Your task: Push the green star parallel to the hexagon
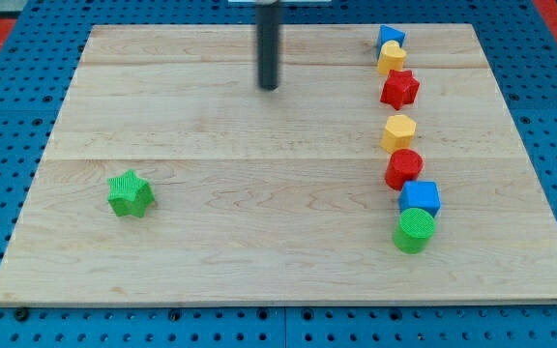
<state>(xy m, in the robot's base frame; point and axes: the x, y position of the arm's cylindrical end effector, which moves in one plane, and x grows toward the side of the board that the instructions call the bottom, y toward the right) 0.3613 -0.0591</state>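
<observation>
Counting blocks on the wooden counter, we get eight in all. Seven stand in a rough column down the view's right; one sits alone at the view's left.

Down the column from the view's top: blue block, shape unclear, touching a yellow block just below it, whose shape we also cannot make out; red star; yellow hexagon; red cylinder; blue cube; green cylinder. The last three crowd together, each touching or nearly touching the next.

Tally by colour: two blue, two yellow, two red, two green.

The green star lies well apart from the column, toward the view's lower left, and lower in the view than the yellow hexagon.

We carry no hand here, only one dark rod, so there is nothing to spread or press together. Our tip stands near the view's top centre, touching no block, well apart from the green star and from the column alike.

Around the counter we see a blue pegboard.
</observation>
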